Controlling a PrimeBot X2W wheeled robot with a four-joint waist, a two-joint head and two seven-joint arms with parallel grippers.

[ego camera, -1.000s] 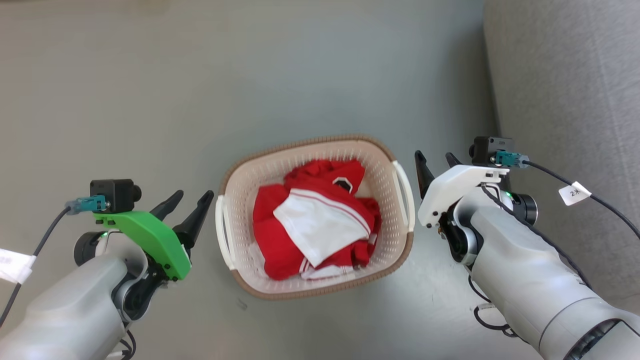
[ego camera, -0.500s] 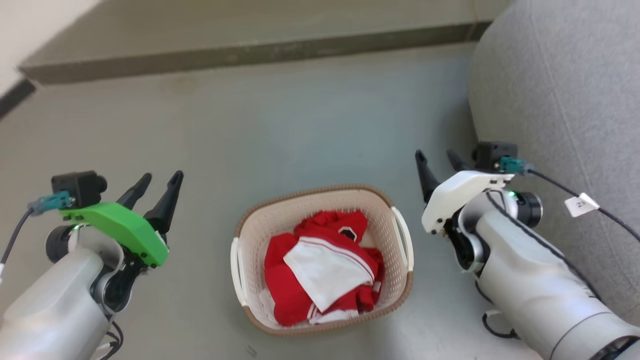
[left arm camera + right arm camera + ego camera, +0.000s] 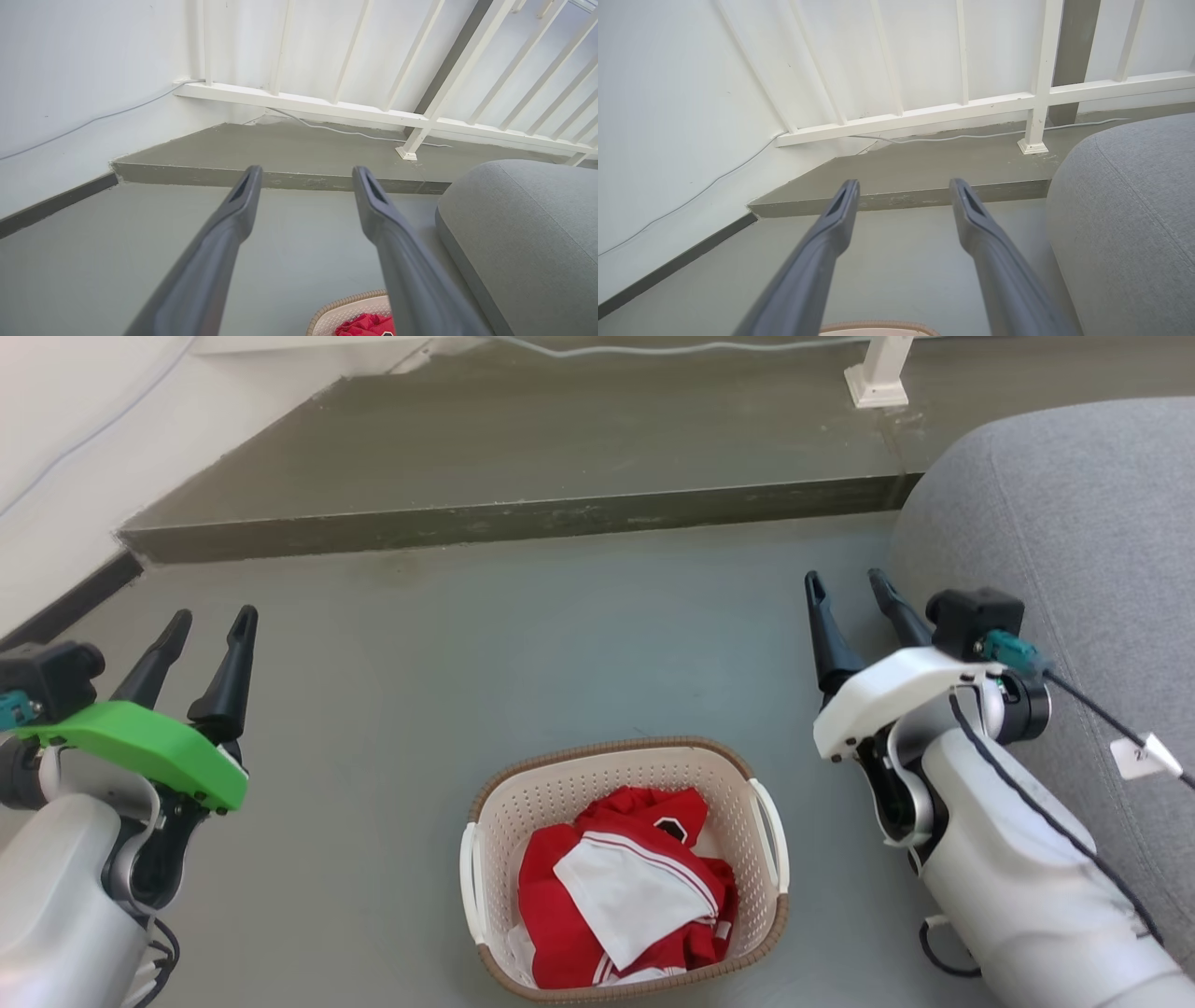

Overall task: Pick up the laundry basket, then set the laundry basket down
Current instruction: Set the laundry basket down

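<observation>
The laundry basket (image 3: 597, 782) stands on the grey floor at the bottom middle of the head view, cream and perforated with a brown rim and white side handles. Red and white clothes (image 3: 621, 896) lie inside it. My left gripper (image 3: 213, 623) hangs open well to the basket's left, raised above it, holding nothing. On the other side my right gripper (image 3: 848, 581) is open too, apart from the basket's right handle. A corner of the laundry basket (image 3: 348, 311) shows at the bottom of the left wrist view, and its rim (image 3: 878, 325) at the bottom of the right wrist view.
A grey cushioned sofa (image 3: 1074, 569) rises close to the right arm. A low concrete step (image 3: 513, 518) crosses the floor behind the basket, with a white railing post (image 3: 878, 373) on it. A white wall (image 3: 65, 457) closes the left side.
The head camera has tilted up, so the basket sits lower in the picture and the step and wall have come into view. Both grippers stay open and now sit farther from the basket's handles.
</observation>
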